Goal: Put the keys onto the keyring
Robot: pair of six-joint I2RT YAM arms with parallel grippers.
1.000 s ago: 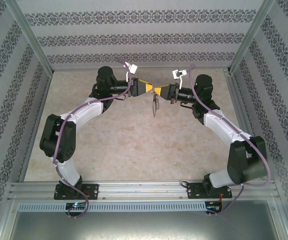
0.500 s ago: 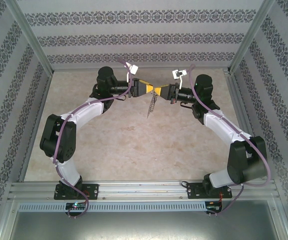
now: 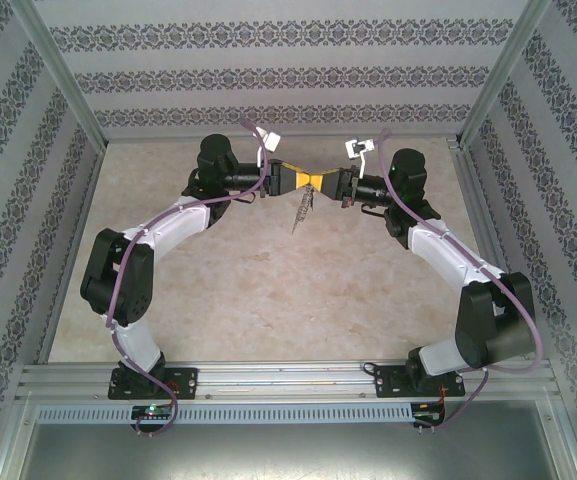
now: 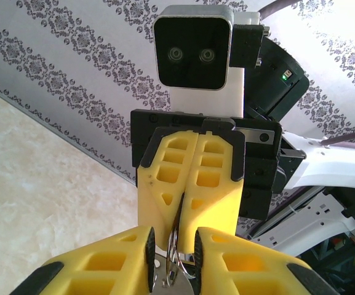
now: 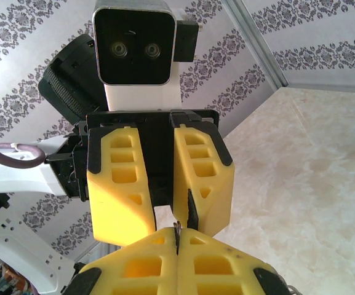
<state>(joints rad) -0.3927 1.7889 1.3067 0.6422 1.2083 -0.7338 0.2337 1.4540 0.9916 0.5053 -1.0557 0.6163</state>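
one keyring (image 3: 302,208) hanging: right end effector (image 5: 178,236) clenched on it, left end effector (image 4: 173,255) parted.

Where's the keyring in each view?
Top external: keyring dangles mid-frame, below where left claw meets right claw.
Left wrist: keyring bottom centre, between the left claw fingers.
Right wrist: keyring bottom centre, a dark sliver in the shut right claw's seam.
Shared landmark: yellow claws meeting tip to tip.

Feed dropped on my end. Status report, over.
Right hand shut on keyring. Left hand open, straddling it. Keyring hangs above table; key not made out. Nothing in the way.
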